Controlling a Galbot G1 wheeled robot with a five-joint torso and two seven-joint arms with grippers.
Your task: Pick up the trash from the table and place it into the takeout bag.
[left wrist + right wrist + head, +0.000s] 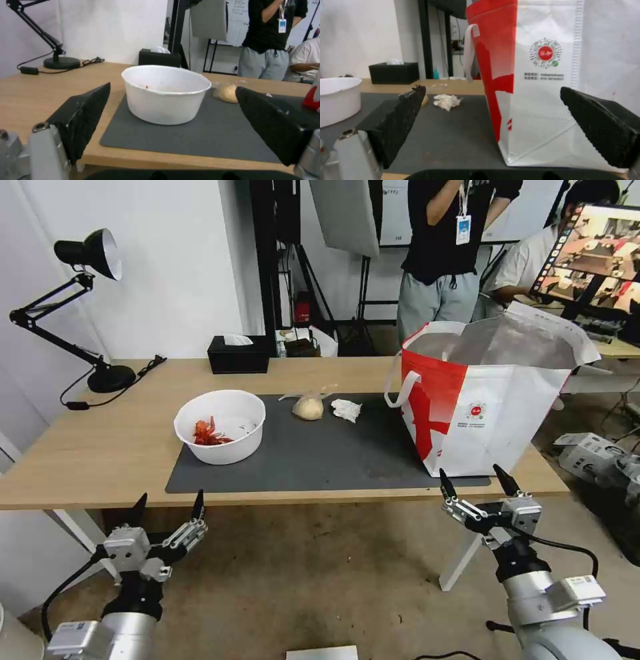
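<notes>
Both hands, left hand point(168, 505) and right hand point(473, 479), hang wide before the counter point(100, 447). Bowl point(220, 426), lump bag point(308, 407), tissue point(347, 410) remain outside the bag point(490, 407).

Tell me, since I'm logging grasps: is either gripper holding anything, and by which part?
Nothing is held. The left gripper and right gripper are both open, short of the table's near edge.

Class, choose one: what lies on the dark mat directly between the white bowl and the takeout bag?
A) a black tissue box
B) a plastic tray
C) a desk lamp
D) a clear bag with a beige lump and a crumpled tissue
D: the clear bag with a beige lump and the crumpled tissue lie on the mat between the white bowl and the takeout bag.
</notes>
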